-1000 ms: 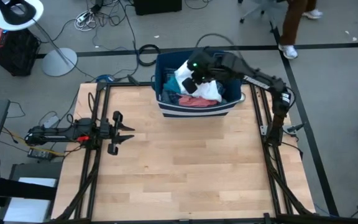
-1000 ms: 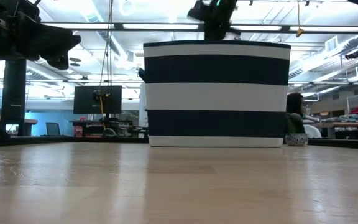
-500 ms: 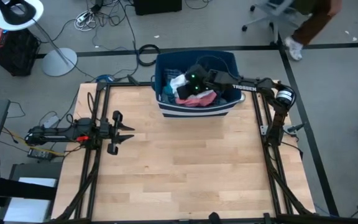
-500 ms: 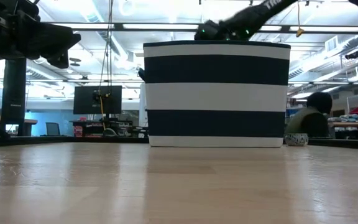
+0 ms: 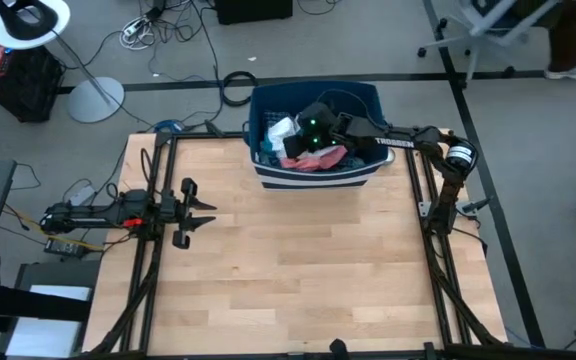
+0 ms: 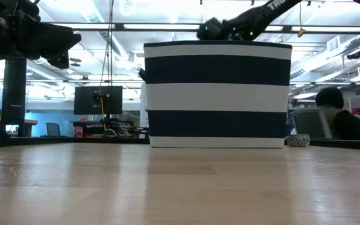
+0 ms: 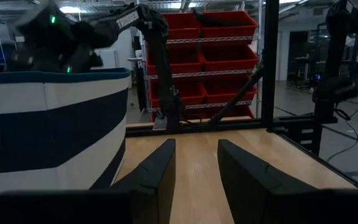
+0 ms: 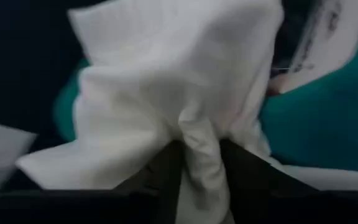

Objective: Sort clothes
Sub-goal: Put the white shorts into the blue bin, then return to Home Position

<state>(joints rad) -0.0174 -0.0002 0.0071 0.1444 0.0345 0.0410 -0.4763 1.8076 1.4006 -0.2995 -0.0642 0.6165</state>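
Observation:
A dark blue bin with a white stripe [image 5: 313, 172] stands at the table's far edge and also shows in the low view [image 6: 217, 94]. It holds clothes: a white garment [image 5: 280, 131], a salmon pink one [image 5: 320, 158] and teal fabric [image 8: 328, 118]. My right gripper [image 5: 308, 130] reaches into the bin from the table's right and is opening on the white garment [image 8: 166, 93]. My left gripper [image 5: 206, 212] is open and empty over the table's left part, far from the bin. A bunched fold of the white garment [image 8: 197, 146] lies between my right gripper's two opening fingers [image 8: 160, 168]. The cloth fans out beyond the fingertips, inside the bin, over the teal fabric. One layer or several, I cannot tell.
The bin's walls stand around my right gripper; its arm [image 6: 242, 25] crosses the right rim. Bare wooden tabletop [image 5: 298, 270] lies between the bin and the near edge. Black frame rails [image 5: 148, 250] run along both sides. A person moves on the floor beyond the table.
My right gripper has gone down into the bin and toward its left side, now opening on the white garment. The garment, held up above the bin a second ago, has sunk among the other clothes.

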